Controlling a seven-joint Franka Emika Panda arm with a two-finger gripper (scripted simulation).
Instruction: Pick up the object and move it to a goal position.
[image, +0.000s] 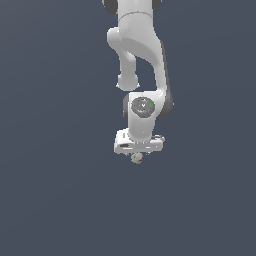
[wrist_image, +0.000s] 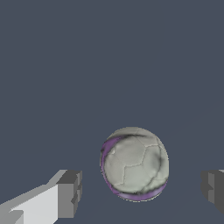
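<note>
Gripper (wrist_image: 140, 192) hangs spread wide, fingers (wrist_image: 68, 194) either side of the ball (wrist_image: 134, 164) with clear gaps, nothing grasped. Ball sits on the bare dark floor directly beneath the arm (image: 142, 55). Looks like the grasp step: next, squeeze shut, then lift toward the goal.

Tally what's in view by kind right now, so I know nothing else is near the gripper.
Balls: 1, the mottled off-white and grey ball, lying between the open fingers with gaps either side.
Robot arms: 1, with one gripper.
Total: 2.
</note>
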